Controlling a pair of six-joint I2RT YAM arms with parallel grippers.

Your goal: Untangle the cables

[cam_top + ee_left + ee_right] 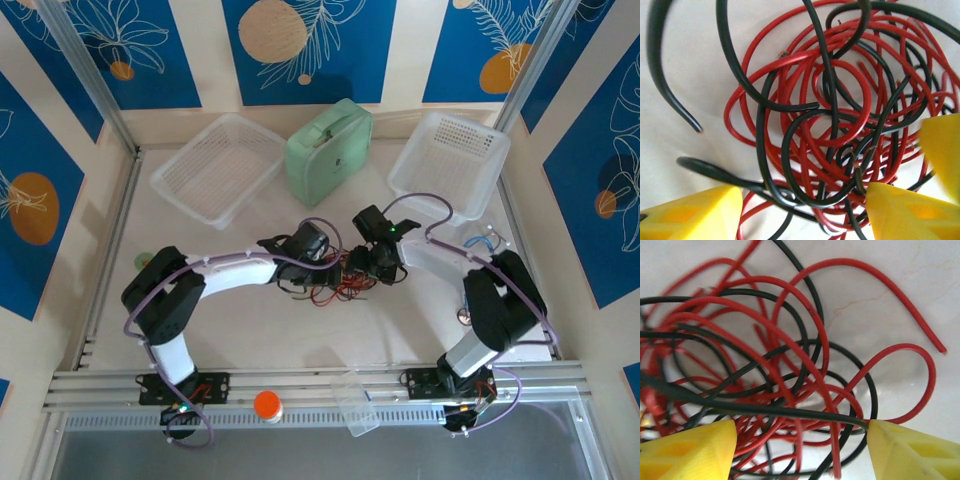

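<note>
**Red and black cables (335,290) heaped between two parted sets of fingers**

Your left arm (235,270) rises from its base at the near edge, folds at the elbow on the left side and reaches low across toward the middle of the counter (250,340). Your right arm (495,310) stands up on the right and bends back inward, wrist tipped down. The two wrists face each other over the tangle, close together.

In the left wrist view, your left fingers (690,217) stand apart, one yellow tip at the lower left and one at the lower right. The tangle lies on the counter just ahead of them, and black and red loops run through the gap between the tips. Nothing is pinched there. A blurred yellow shape sits at the right edge of that view; you cannot tell what it is.

Your right fingers (912,452) are also apart. One black cable stretches across the gap from tip to tip and meets the right-hand tip, unclamped. The rest of the heap lies ahead of the fingers, and one red end curls free onto bare counter at the upper right.

A green case (330,150) and two clear baskets (218,168) stand behind, well apart from the cables.
</note>
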